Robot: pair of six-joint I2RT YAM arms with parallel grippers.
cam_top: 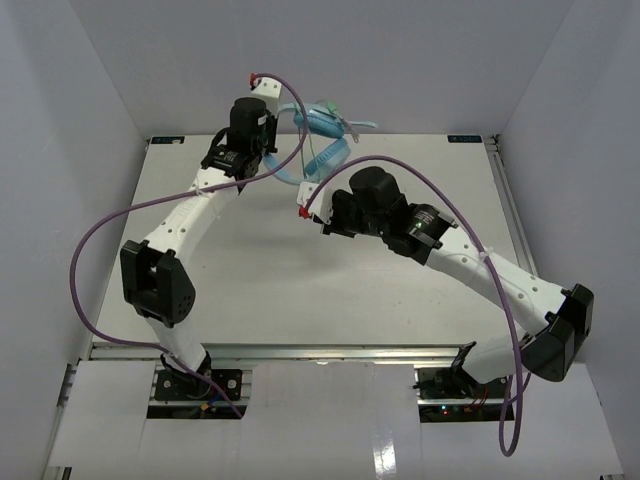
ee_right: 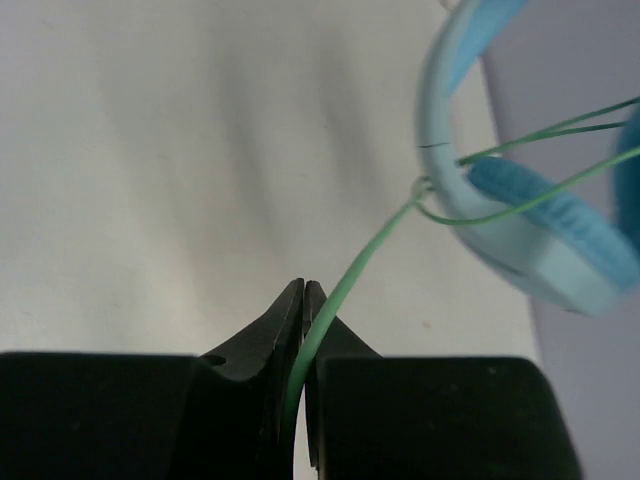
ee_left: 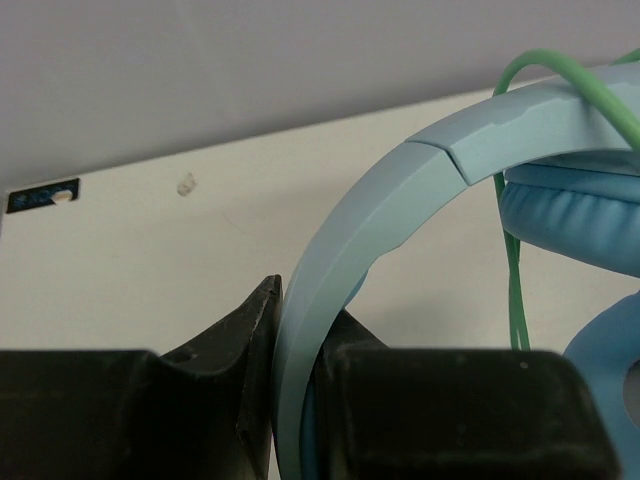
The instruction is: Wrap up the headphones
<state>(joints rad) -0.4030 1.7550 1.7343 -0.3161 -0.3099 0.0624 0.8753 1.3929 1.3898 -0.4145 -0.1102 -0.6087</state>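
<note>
Headphones (cam_top: 325,125): headband (ee_left: 340,250) clamped in your left gripper (ee_left: 300,320); cable (ee_right: 365,255), pinched tight in your right gripper (ee_right: 303,300), stretches from the near side toward them.

Open tabletop (cam_top: 300,295) in front; headphones (cam_top: 322,120) and taut cable (ee_right: 372,248) across the back centre.

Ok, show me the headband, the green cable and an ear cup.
headband (ee_left: 345,245), left wrist view, middle of the curved band.
cable (ee_right: 345,278), right wrist view, green stretch short of the headband.
ear cup (ee_left: 580,222), left wrist view, its blue pad.
</note>
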